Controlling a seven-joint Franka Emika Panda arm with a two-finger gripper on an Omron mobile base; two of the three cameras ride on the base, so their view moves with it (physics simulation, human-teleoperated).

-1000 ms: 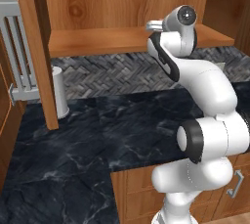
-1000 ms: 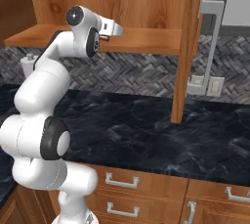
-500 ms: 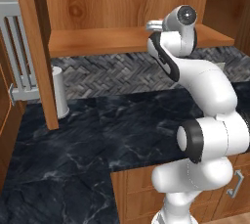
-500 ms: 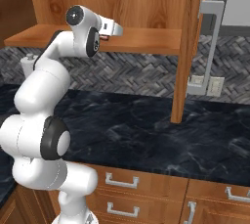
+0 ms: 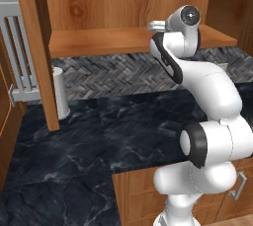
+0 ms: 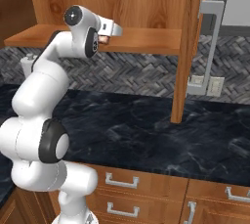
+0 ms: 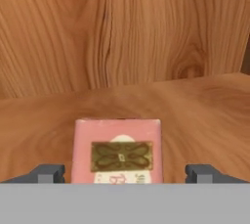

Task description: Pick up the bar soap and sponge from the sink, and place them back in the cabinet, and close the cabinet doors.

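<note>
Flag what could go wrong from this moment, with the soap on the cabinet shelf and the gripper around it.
The bar soap lies on the cabinet shelf between the open gripper's fingertips, which stand clear of its sides. A crooked retreat could clip the soap and drag it toward the shelf's front edge. The cabinet doors hang open on both sides; a wide arm swing might knock one.

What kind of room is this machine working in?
Almost surely a kitchen: a dark marble-look counter over wooden drawers, a herringbone tile backsplash, and an open wooden wall cabinet where a pink bar soap sits on the shelf.
</note>
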